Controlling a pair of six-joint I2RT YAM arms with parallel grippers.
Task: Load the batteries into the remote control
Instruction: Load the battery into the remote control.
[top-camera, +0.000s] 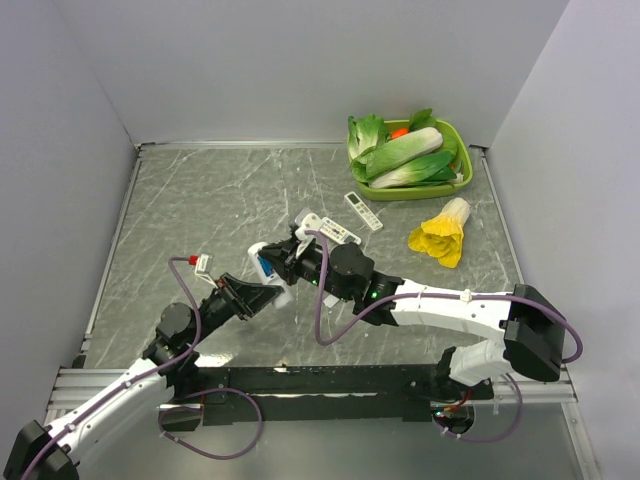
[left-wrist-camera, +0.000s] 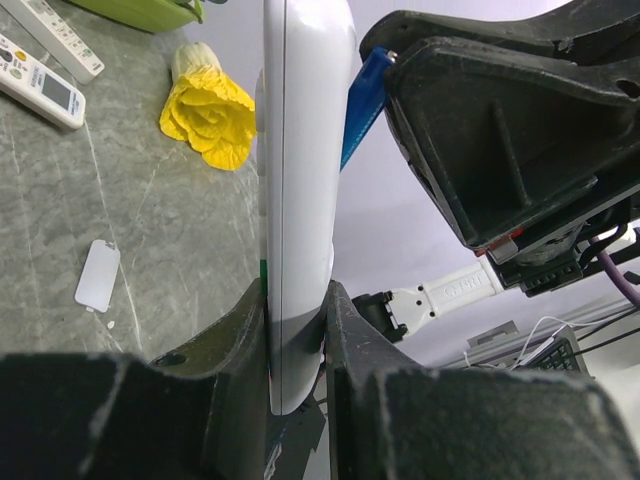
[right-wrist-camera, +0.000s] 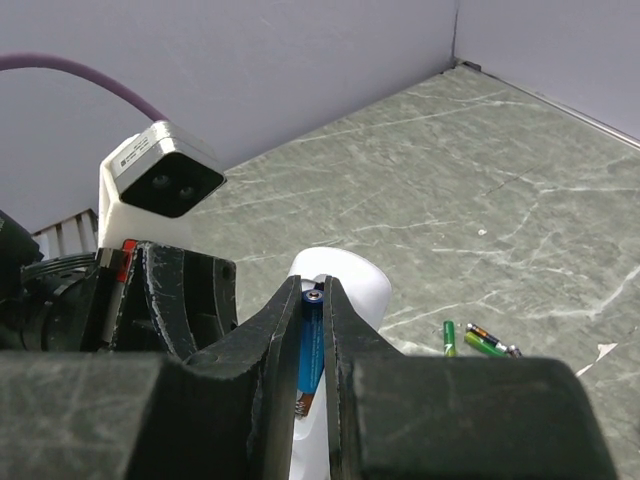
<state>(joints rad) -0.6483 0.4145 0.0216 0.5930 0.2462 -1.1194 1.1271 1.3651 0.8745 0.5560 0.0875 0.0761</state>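
My left gripper (left-wrist-camera: 297, 330) is shut on the lower end of the slim white remote control (left-wrist-camera: 300, 200) and holds it on edge above the table. My right gripper (right-wrist-camera: 313, 300) is shut on a blue battery (right-wrist-camera: 312, 350) and holds it lengthwise against the remote's (right-wrist-camera: 350, 285) open back, its lower end by a spring. The battery's blue edge (left-wrist-camera: 362, 105) also shows beside the remote in the left wrist view. In the top view both grippers meet at mid-table: left (top-camera: 255, 297), right (top-camera: 285, 258), battery (top-camera: 266, 267). A second blue battery is not in view.
Green-wrapped cells (right-wrist-camera: 470, 340) lie on the table past the remote. A small white cover plate (left-wrist-camera: 97, 275) lies flat. Two longer remotes (top-camera: 330, 230) (top-camera: 362, 210), a yellow leafy vegetable (top-camera: 440, 235) and a green tray (top-camera: 458, 135) of vegetables sit at the back right.
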